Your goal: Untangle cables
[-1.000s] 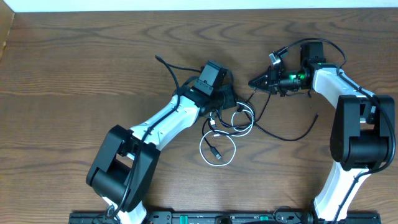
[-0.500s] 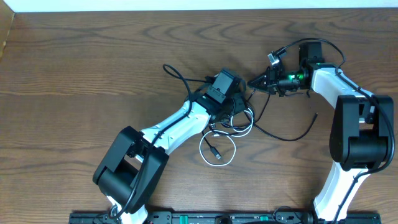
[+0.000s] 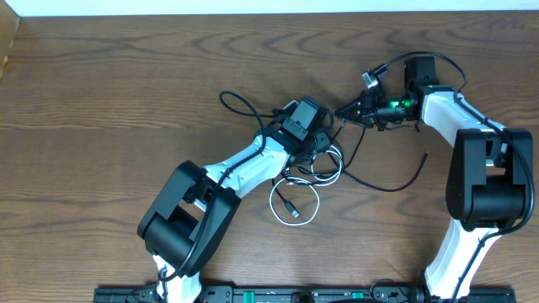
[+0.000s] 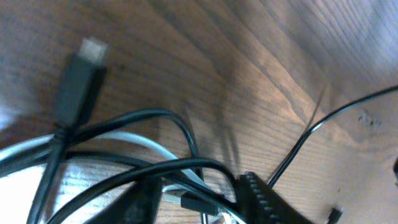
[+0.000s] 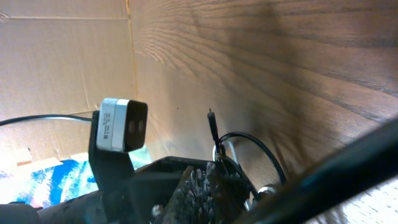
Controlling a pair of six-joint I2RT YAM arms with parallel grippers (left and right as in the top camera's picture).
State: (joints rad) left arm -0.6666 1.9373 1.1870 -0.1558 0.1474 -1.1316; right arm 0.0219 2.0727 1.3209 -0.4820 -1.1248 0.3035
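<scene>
The cables lie tangled at mid-table. A white cable (image 3: 295,220) forms a loop below the knot. One black cable (image 3: 383,185) runs from the knot out to the right. My left arm's own black cable (image 3: 240,99) loops at the upper left. My left gripper (image 3: 322,141) sits on the knot. In the left wrist view its jaws (image 4: 199,199) are partly open around black strands, with the white cable (image 4: 137,140) and a black plug (image 4: 78,74) beside them. My right gripper (image 3: 343,111) lies just right of the knot. Its jaws (image 5: 202,186) are shut on a black cable strand.
The wooden table (image 3: 101,126) stretches wide to the left. A cardboard box (image 5: 62,74) stands beyond the table's edge. The thick black arm cable (image 3: 396,61) arches over the right wrist. The two grippers are very close together.
My left gripper has moved down. Its own cable loop shifted slightly with it. The right arm has barely moved.
</scene>
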